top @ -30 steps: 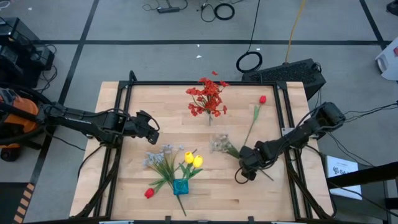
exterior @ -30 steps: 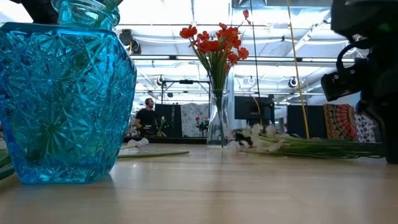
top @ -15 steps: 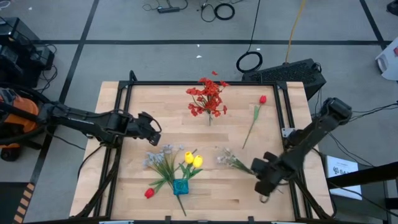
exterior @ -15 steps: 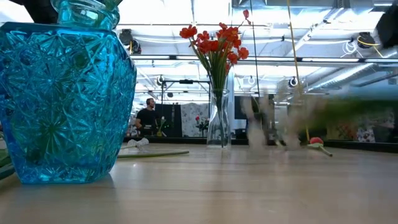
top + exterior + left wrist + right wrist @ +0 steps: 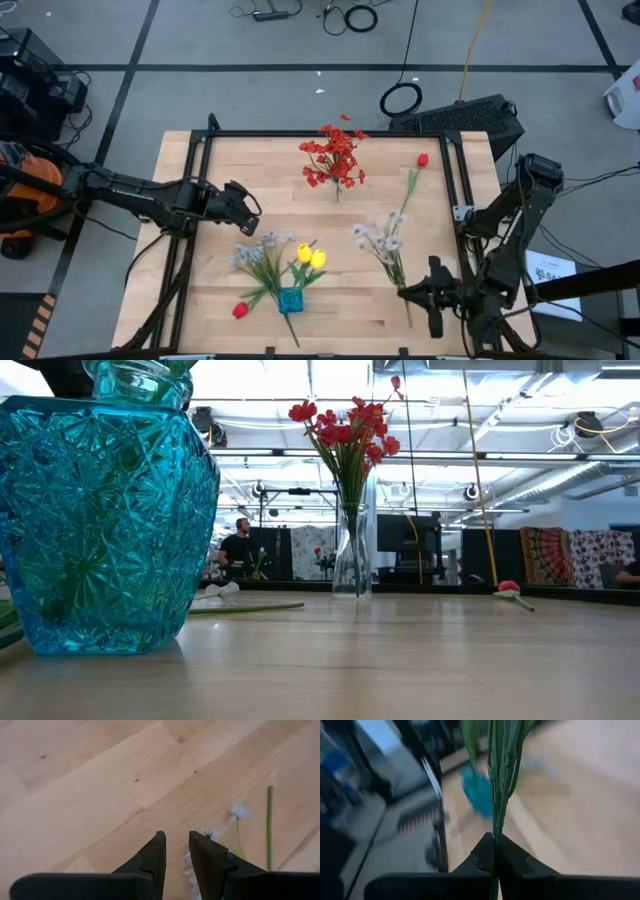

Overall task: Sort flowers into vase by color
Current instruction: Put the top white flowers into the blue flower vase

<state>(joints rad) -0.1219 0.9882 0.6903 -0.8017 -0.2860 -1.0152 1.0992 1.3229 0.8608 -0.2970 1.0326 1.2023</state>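
While right tool [image 5: 412, 293] pinches pale spray [image 5: 378, 237] stems, left tool [image 5: 250, 214] hovers slightly spread.

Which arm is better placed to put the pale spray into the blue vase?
The right. Its hand is already shut on the pale spray by the stems. The left hand hovers empty beyond the blue vase, so it would first need a handover.

Right gripper's two dark fingers [image 5: 494, 854] pinched tight around thin green flower stems [image 5: 501, 775]. Beyond, blurred: blue glass vase [image 5: 476, 791] on pale wooden table [image 5: 570, 815].
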